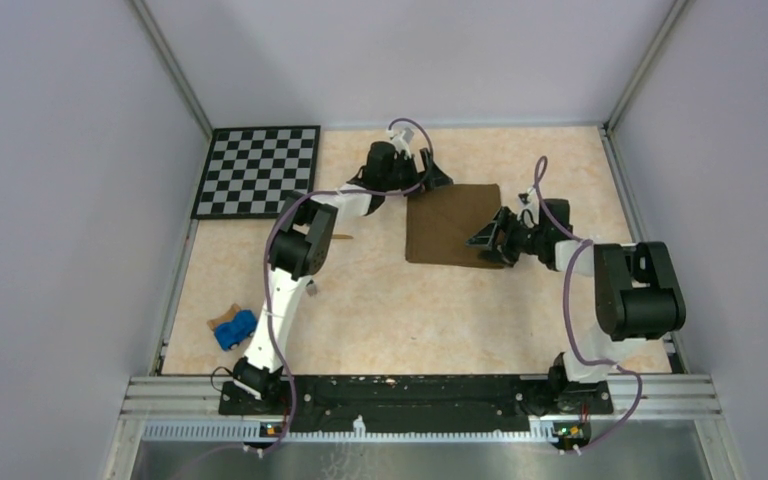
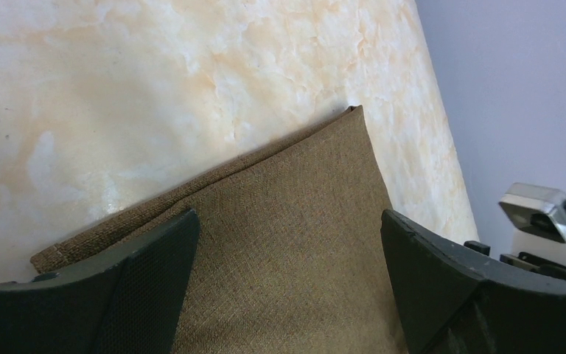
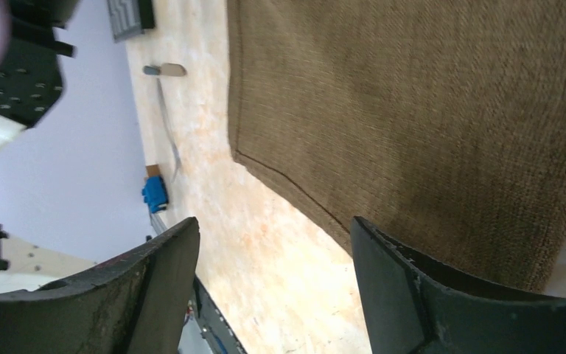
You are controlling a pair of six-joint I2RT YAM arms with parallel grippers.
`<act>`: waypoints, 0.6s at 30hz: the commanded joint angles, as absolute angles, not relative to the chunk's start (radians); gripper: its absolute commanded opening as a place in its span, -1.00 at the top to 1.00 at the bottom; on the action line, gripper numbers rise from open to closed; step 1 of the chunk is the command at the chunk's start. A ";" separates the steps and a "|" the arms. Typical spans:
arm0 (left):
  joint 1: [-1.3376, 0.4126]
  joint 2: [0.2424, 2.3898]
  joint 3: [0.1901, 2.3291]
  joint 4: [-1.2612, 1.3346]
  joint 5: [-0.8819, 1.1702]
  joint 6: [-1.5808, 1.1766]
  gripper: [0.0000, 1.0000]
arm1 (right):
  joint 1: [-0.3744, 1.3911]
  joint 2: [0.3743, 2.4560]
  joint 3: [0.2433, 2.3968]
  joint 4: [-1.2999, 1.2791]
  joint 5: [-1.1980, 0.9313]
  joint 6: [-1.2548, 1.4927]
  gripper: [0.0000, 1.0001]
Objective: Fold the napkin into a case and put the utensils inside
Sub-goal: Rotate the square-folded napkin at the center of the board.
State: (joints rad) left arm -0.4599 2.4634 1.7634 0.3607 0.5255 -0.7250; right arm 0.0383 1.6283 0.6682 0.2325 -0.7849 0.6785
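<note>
From above, the napkin [image 1: 453, 225] lies flat on the table's [image 1: 380, 310] far half, with the left gripper [image 1: 433, 172] at its far-left corner and the right gripper [image 1: 485, 240] at its near-right. Left wrist: jaws wide over that corner. Right wrist: jaws wide, empty, over cloth.

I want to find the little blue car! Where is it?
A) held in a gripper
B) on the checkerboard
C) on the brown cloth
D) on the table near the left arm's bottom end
D: the blue toy car sits at the near left of the table, by the left arm's base, apart from the checkerboard and the napkin.
</note>
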 commanded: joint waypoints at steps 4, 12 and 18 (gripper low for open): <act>-0.444 2.428 1.690 0.112 0.454 -0.659 -0.97 | -0.035 1.662 0.673 -0.032 -0.506 0.532 -0.19; -0.505 2.212 1.374 0.054 0.399 -0.755 -0.97 | -0.129 1.615 0.792 -0.127 -0.316 0.451 -0.26; -0.667 1.978 1.067 0.110 0.347 -0.831 -0.97 | -0.051 1.762 1.043 -0.223 -0.457 0.373 -0.29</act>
State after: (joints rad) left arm -0.5644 2.0689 1.2518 0.2359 0.4152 -0.7753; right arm -0.1059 1.6978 0.9012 -0.1165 -0.4335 0.4675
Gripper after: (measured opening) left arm 0.986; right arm 0.644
